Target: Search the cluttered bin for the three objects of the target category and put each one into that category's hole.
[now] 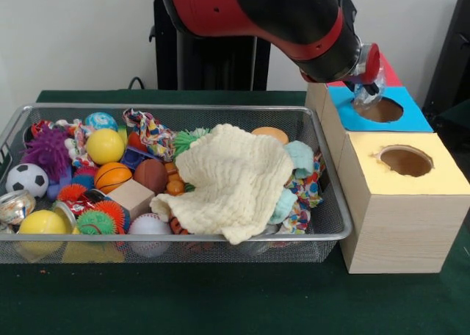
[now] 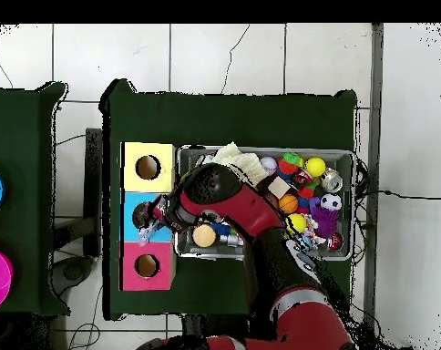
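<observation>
- The wire mesh bin [image 1: 308, 118] is a shallow silver basket with a rounded rim, sitting on a dark green cloth-covered table [image 1: 220, 298].
- A crumpled cream cloth [image 1: 231, 181], waffle-textured and soft, is draped over the middle of the bin's contents.
- To the left of the cloth lie round toys: a smooth yellow ball [image 1: 105, 145], a small orange basketball [image 1: 112, 176], a brown ball [image 1: 150, 175], a black-and-white soccer ball [image 1: 26, 179], a white baseball [image 1: 149, 225] and a plain wooden block [image 1: 132, 196].
- A fuzzy purple pom-pom toy [image 1: 48, 151] and spiky rubber balls in orange and green [image 1: 97, 219] sit near the bin's left end; a braided multicoloured rope toy [image 1: 150, 133] lies at its back edge.
- Beside the bin's right end stands a row of pale wooden boxes, each with a round hole in a coloured top: yellow-topped box [image 1: 411, 195] nearest, blue-topped box [image 1: 378, 111] behind it, a red or pink top beyond.
- No writing can be read on anything.
- The red and black arm [image 1: 279, 15] reaches across and bends down so that the gripper [image 1: 365, 92] hangs right over the blue-topped box's hole.
- Something clear and shiny shows at the gripper's tip, but I cannot tell whether the pincer is gripping it.
</observation>
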Controlling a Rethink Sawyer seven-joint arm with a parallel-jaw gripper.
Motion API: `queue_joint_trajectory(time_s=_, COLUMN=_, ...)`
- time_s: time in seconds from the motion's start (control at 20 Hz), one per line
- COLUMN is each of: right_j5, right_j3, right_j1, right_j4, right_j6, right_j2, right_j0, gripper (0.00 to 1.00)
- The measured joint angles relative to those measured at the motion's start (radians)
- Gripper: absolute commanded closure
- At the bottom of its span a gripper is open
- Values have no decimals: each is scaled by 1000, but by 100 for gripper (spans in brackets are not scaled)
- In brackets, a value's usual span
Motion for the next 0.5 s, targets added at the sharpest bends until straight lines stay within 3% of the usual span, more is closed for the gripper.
queue_joint_trajectory(time_s=0.5, right_j5=-45, right_j3=28, right_j1=-3, right_j4=59, right_j6=0, right_j2=2, right_j0=5, gripper=100)
